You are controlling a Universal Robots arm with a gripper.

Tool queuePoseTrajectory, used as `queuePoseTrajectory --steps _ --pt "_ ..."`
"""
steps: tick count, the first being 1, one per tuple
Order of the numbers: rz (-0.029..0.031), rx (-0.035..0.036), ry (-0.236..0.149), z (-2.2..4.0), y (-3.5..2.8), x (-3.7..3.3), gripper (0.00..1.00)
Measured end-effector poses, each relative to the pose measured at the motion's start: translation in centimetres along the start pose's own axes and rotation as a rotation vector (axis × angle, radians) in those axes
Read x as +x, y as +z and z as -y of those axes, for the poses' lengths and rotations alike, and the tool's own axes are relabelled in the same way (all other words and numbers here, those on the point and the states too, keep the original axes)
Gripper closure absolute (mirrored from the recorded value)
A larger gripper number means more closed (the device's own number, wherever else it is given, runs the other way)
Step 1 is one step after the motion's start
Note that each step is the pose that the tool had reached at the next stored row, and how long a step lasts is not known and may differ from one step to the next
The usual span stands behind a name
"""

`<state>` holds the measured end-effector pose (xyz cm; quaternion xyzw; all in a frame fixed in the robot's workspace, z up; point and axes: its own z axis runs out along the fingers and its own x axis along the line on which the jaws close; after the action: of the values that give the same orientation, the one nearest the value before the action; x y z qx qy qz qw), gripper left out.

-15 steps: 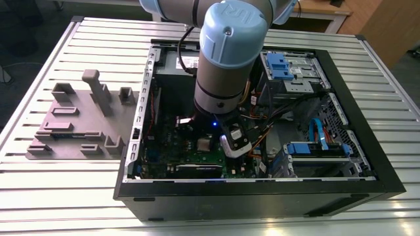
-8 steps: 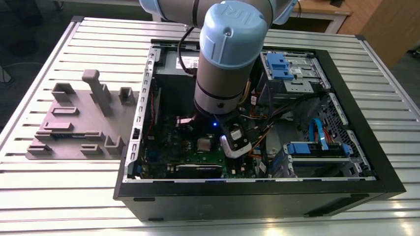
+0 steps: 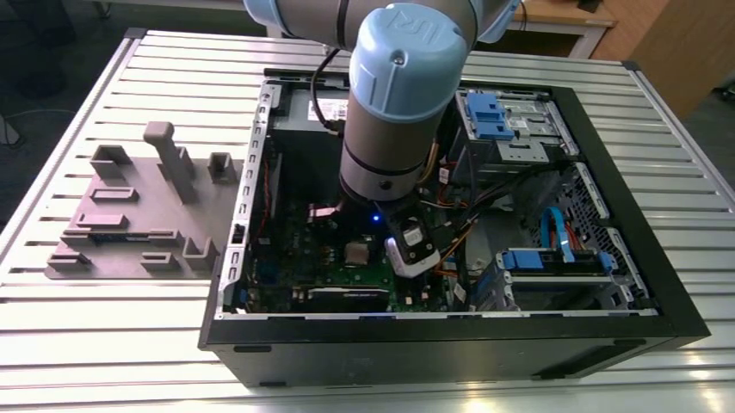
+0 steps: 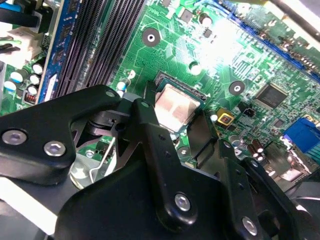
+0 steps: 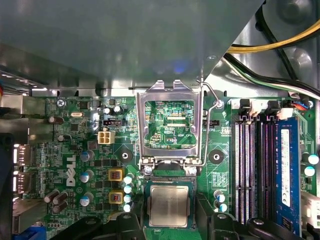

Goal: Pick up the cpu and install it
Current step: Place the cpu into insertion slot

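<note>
Two fingers [image 4: 150, 150] stand spread, the cpu [image 5: 168, 206] lying between them in its socket [image 5: 167, 181]. Beyond, the load plate [image 5: 169, 93] stands raised.

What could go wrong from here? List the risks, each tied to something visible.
1. The cpu lies in the socket with the gripper astride it; any tilt or sideways drag may harm the socket.
2. The open load plate and its wire lever stand right beside the gripper, which might catch them.
3. Loose cables lie near the arm and could snag it.
</note>
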<state>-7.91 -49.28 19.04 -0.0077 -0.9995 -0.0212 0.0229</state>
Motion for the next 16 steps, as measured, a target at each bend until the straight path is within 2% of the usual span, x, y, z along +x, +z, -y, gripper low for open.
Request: queuePoseTrajectory --steps 3,4,16 --pt "0.0001 -0.0001 0.0 0.0 0.04 0.0 0.47" --pt "0.0002 -0.0002 0.0 0.0 0.07 0.0 0.41" --pt "0.0002 -0.0001 0.005 -0.02 0.23 0.0 0.42"
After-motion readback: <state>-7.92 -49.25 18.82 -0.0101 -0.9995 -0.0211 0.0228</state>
